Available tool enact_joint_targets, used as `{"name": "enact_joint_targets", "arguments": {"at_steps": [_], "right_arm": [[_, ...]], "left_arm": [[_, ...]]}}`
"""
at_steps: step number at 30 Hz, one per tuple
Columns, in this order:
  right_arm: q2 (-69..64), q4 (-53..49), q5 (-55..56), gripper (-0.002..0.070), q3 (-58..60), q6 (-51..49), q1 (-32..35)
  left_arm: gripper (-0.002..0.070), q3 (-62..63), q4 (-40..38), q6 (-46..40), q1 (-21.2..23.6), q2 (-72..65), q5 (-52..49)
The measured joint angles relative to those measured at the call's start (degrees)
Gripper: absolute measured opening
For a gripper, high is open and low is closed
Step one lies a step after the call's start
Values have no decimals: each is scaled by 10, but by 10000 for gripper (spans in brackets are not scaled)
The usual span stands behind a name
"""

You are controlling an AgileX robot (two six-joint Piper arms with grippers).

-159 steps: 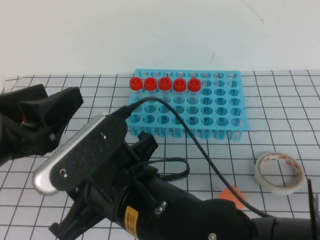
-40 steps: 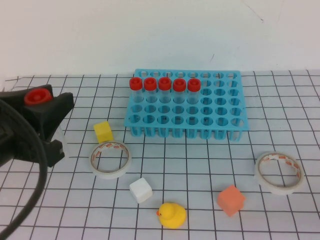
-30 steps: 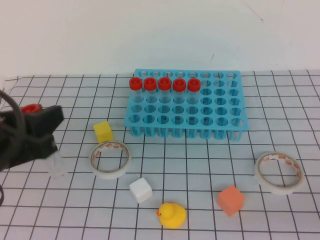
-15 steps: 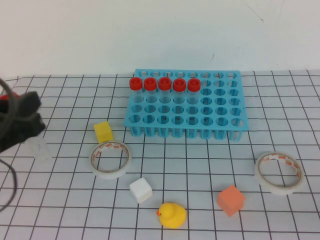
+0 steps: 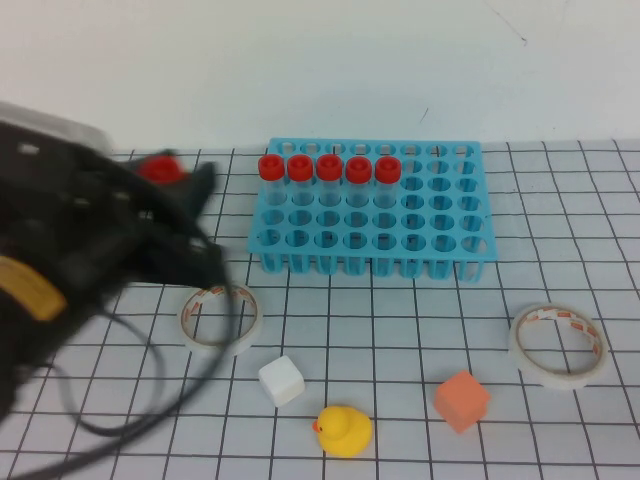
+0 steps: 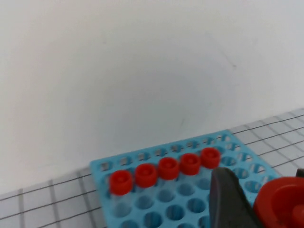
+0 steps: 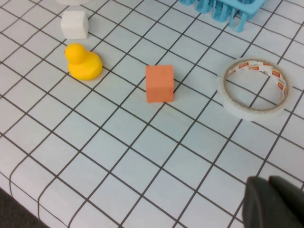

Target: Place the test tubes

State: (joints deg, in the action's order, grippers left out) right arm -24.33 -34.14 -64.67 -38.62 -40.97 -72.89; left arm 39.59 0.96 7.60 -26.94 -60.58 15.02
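Holding: left hand (image 5: 178,195) clamps red-capped test tube (image 5: 160,168), left of blue rack (image 5: 445,215).
Stored: five capped tubes (image 5: 330,167), in one row of rack.
Right hand (image 7: 268,202): closed, over table (image 7: 142,156) near tape roll (image 7: 254,88).

Bright, even diffuse light; soft faint shadows beneath blue rack (image 5: 476,215); left arm (image 5: 85,245) motion-blurred, rest sharp.
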Motion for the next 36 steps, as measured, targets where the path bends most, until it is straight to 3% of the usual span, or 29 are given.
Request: {"name": "enact_joint_targets", "arguments": {"at_steps": [3,9,16,26,36], "right_arm": [[0,0,0,-1,0,0,0],[0,0,0,-1,0,0,0],[0,0,0,-1,0,0,0],[0,0,0,-1,0,0,0],[0,0,0,-1,0,0,0]], "left_arm": [[239,3,48,50,-28,-47,62],[239,76,168,183,-33,-168,141],[239,176,303,229,-34,-301,206],[239,298,291,248,-32,-470,292],[239,408,282,276,2,-584,338]]}}
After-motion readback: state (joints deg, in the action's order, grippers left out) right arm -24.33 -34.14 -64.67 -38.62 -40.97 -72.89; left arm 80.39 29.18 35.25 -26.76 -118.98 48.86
